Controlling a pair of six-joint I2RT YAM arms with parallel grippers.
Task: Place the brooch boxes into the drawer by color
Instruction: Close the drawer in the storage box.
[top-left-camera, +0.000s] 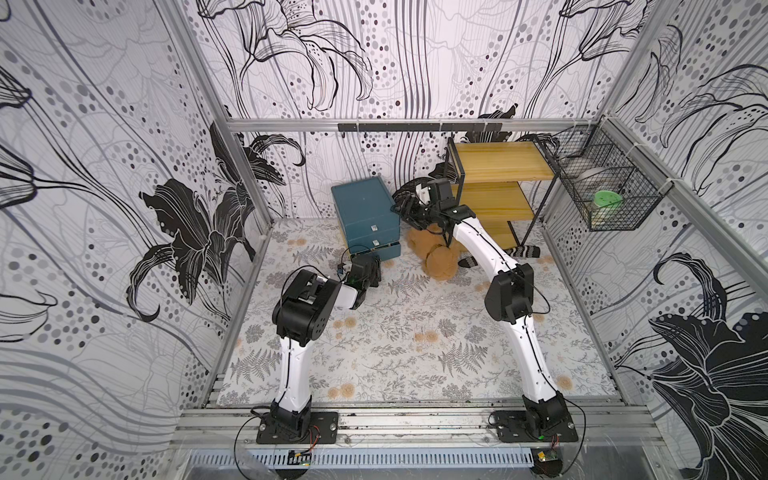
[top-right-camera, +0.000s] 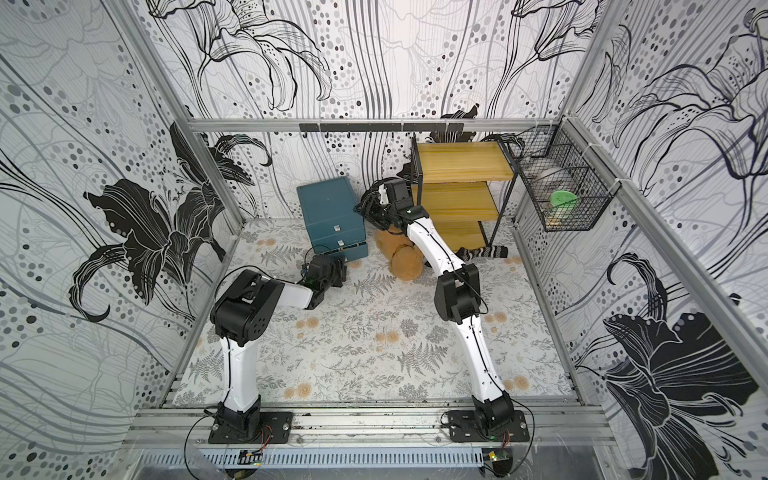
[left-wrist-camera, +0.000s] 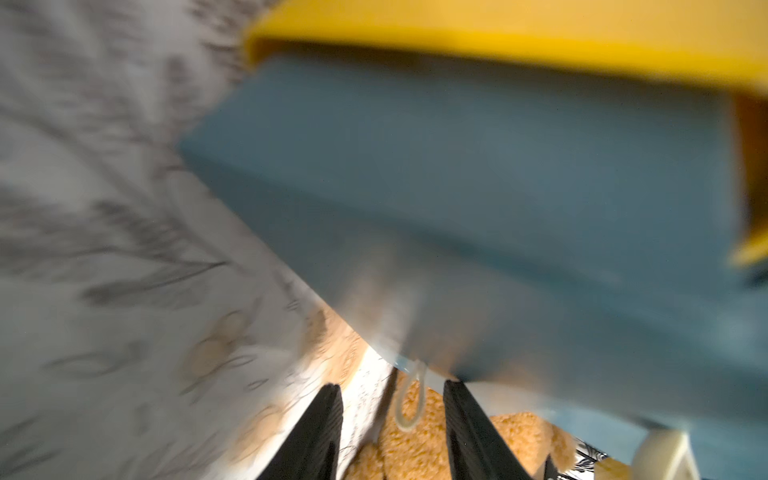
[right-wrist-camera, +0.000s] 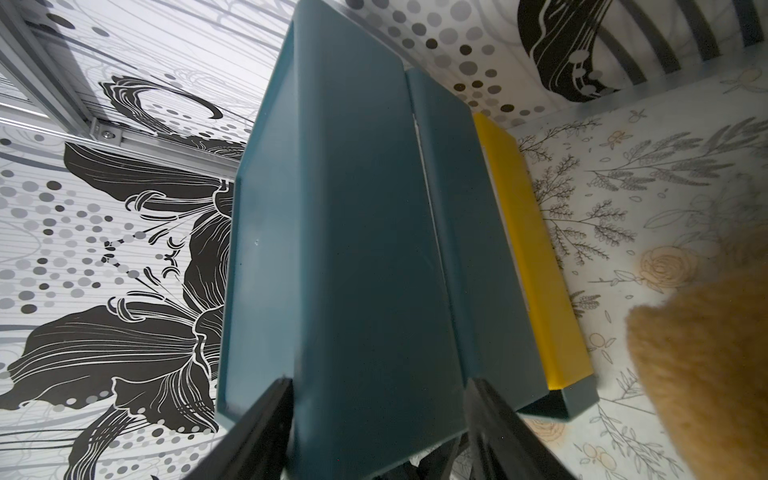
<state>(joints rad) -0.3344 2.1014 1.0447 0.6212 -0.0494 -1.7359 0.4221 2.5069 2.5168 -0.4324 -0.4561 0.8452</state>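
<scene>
While my left gripper (left-wrist-camera: 391, 386) hovers at the drawer chest (top-left-camera: 361, 208), rear of table (top-left-camera: 415, 332), bottom drawer (top-left-camera: 388, 250) part-open showing yellow, jaws narrowly parted, pale loop (left-wrist-camera: 409, 401) between them ungripped, right gripper (right-wrist-camera: 379, 380) jaws wide, fingertips (right-wrist-camera: 274, 415) against the chest's side.

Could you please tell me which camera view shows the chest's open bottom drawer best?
The right wrist view: the bottom drawer is sharp, slid out, its yellow casing showing. The left wrist view shows its front close but blurred. In both top views it is small, just beyond the left gripper.
</scene>
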